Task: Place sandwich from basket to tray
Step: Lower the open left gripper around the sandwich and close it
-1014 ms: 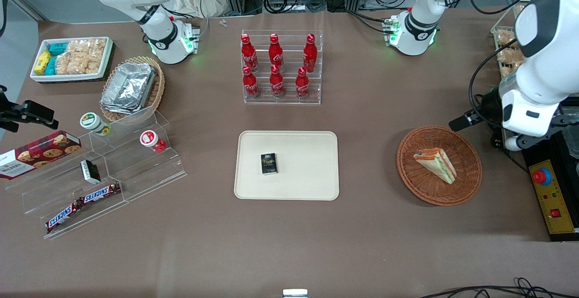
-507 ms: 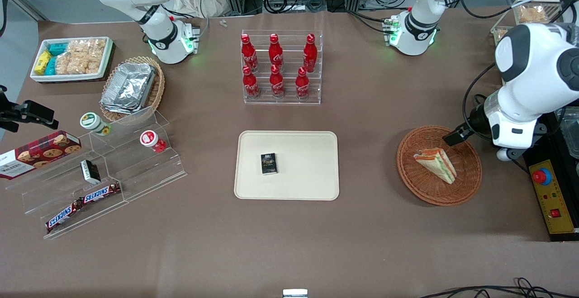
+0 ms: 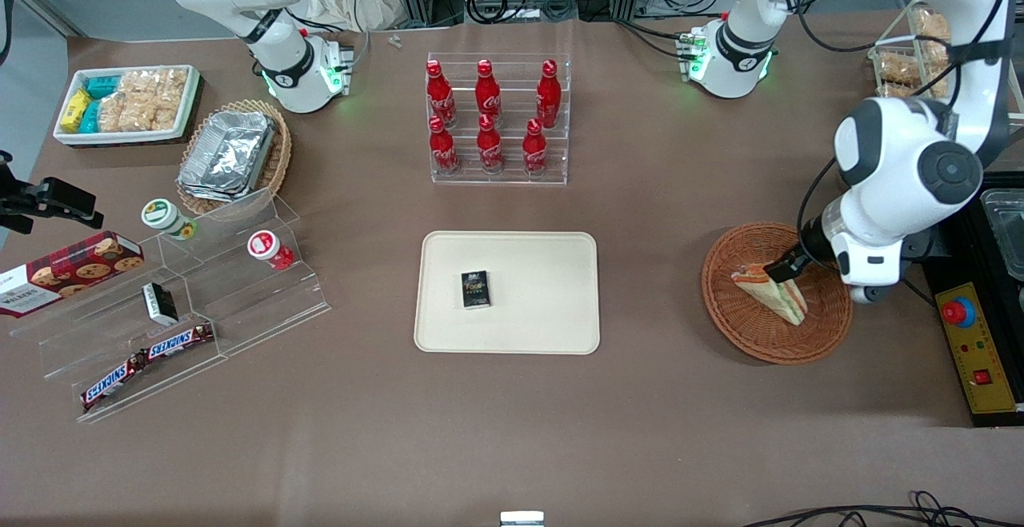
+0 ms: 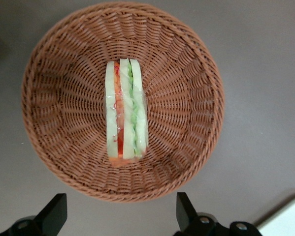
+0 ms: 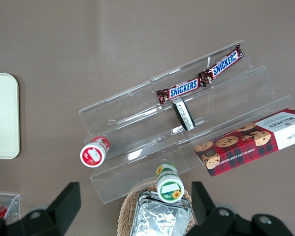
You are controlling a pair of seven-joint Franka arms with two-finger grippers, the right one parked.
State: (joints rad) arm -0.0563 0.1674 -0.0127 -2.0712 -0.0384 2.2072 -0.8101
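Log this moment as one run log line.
end effector: open, above basket | wrapped triangular sandwich: in reddish-brown wicker basket, ungrasped | cream plastic tray: no sandwich

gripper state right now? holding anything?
Left gripper: open, holding nothing, above the sandwich in the basket.

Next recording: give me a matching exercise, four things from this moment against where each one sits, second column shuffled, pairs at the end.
Things:
1. triangular wrapped sandwich
2. small black box
3. left arm's gripper
4. red cola bottles

Places:
A. on the cream-beige rectangular plastic tray
B. open, above the basket
C. in the clear acrylic tiered rack
D. in the round reddish-brown wicker basket

Pairs: 1-D, 2-A, 3-B, 4-C
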